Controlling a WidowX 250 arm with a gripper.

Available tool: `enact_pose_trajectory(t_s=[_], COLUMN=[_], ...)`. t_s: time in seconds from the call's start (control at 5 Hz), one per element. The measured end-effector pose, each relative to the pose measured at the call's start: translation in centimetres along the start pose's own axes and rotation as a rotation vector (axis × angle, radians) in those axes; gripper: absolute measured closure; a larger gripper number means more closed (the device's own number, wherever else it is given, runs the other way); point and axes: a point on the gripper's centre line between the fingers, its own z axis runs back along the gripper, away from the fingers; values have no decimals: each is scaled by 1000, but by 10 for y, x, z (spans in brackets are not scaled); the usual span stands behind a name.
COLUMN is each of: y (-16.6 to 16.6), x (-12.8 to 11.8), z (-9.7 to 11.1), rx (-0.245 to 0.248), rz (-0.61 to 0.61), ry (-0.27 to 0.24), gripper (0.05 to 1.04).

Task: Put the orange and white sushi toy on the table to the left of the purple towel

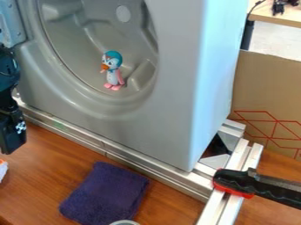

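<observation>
Folded cloth [106,193] deep purple, cardboard [264,94] brown with red lines.

There is one toy penguin [113,72], one cloth [107,193] and one clamp [236,181].

Upper right: light wood table [285,18] with dark leg [247,36], pale floor [275,40] beyond. Below: brown cardboard panel [264,83], upright, marked with red angular lines

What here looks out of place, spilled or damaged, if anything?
The toy penguin looks odd: it stands inside the round hollow of the grey machine, which seems a strange place for a toy. I see no spill or damage.
</observation>
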Motion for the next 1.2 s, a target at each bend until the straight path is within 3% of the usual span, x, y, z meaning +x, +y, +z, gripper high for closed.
enact_pose_trajectory(t_s=[0.2, 0.6, 0.8, 1.2], y=[-1, 43, 59, 80], x=[-1, -2, 5, 11], z=[-3, -29, -42, -65], rx=[-6, 5, 28, 177], rz=[0, 97, 174, 281], ry=[9, 72, 15, -93], gripper=[83, 83, 83, 83])
